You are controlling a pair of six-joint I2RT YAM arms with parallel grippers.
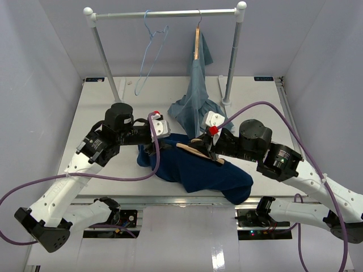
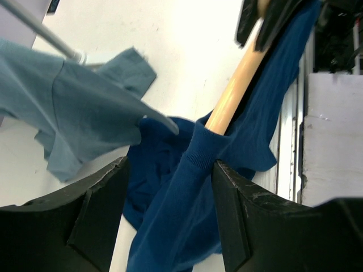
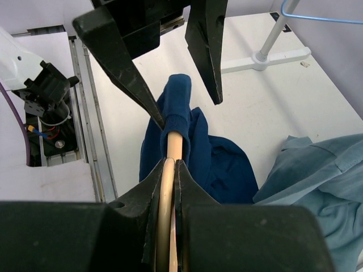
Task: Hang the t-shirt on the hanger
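The right gripper [image 3: 168,163] clamps the hanger [image 3: 174,146] — the left gripper [image 2: 170,170] gapes around it. The t-shirt [image 2: 181,226] (unpinched) may slip off.

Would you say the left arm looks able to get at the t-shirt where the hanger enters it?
Probably yes: the left end effector is open with a finger on each side of the t-shirt there, nothing else between them, while the right end effector clamps the hanger.
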